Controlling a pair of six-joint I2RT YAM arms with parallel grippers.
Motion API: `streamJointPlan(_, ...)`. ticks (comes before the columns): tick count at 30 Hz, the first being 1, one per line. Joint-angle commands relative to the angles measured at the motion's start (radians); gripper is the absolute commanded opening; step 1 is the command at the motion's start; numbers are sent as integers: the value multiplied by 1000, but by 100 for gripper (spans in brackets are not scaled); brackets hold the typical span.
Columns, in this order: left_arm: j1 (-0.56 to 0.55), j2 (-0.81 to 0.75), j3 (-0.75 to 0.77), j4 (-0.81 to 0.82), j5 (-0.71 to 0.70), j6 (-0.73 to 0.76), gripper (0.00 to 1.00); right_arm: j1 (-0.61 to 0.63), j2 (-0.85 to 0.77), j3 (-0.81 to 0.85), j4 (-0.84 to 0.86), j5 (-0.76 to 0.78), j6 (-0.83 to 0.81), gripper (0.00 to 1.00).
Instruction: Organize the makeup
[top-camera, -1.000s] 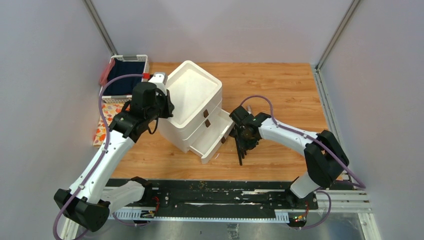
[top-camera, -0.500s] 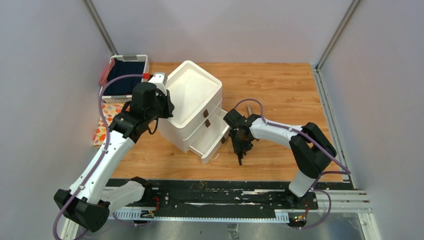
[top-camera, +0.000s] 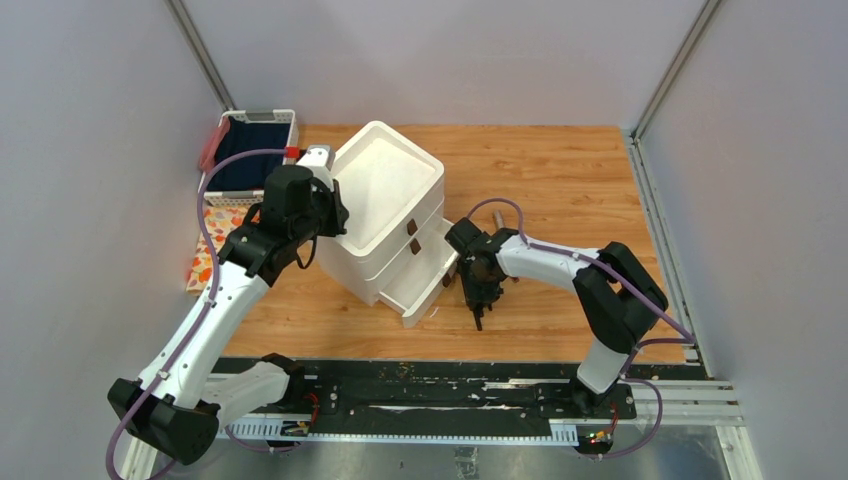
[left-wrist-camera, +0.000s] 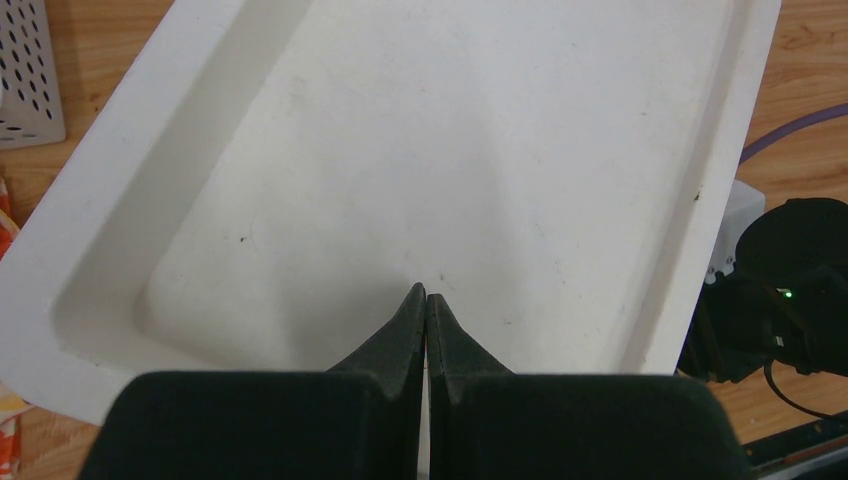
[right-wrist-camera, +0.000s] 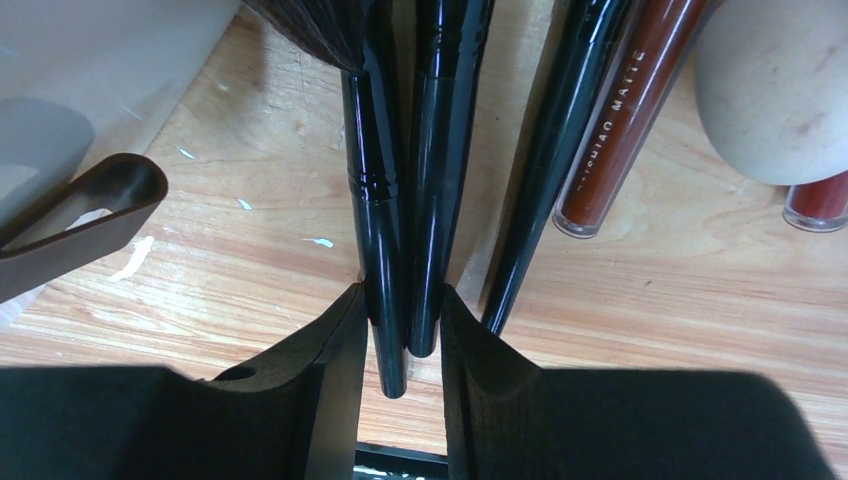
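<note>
In the right wrist view my right gripper (right-wrist-camera: 400, 300) is shut on the handles of two black brushes (right-wrist-camera: 375, 200), which lie side by side on the wood. To their right lie a third black stick (right-wrist-camera: 560, 150), a reddish-brown tube (right-wrist-camera: 625, 110), a beige sponge (right-wrist-camera: 775, 90) and the end of a red tube (right-wrist-camera: 818, 200). From above, the right gripper (top-camera: 478, 287) is just right of the open bottom drawer (top-camera: 425, 285), with black sticks (top-camera: 479, 312) poking out below it. My left gripper (left-wrist-camera: 426, 297) is shut and empty over the white box's top (left-wrist-camera: 450, 150).
The white three-drawer box (top-camera: 385, 185) stands mid-table with brown knobs (top-camera: 412, 230); one knob (right-wrist-camera: 80, 225) is close left of my right fingers. A white basket with blue cloth (top-camera: 250, 145) is at the back left. The left arm (top-camera: 290, 205) reaches in over the box's left edge.
My right gripper has moved a little left toward the open drawer and its elbow has swung in. The left arm has not moved.
</note>
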Motion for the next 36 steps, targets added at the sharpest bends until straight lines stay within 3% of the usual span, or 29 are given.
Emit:
streamJointPlan(1, -8, -13, -10, -2, 3, 4, 0, -30, 23, -20, -16, 44, 22, 14)
streamJointPlan(4, -7, -16, -12, -1, 3, 4, 0, -55, -7, -46, -18, 51, 43, 2)
streamJointPlan(14, -7, -9, -8, 4, 11, 4, 0, -177, -89, -94, -54, 70, 40, 1)
streamJointPlan(21, -7, -1, -8, 10, 20, -2, 0, -184, -96, -69, -77, 63, -6, 13)
streamJointPlan(26, -7, -7, -15, 11, 19, -1, 0, -177, -138, -8, -117, 85, -52, 33)
streamJointPlan(36, -8, -11, -17, 10, 19, -4, 0, -146, -163, 54, -160, 71, -72, 36)
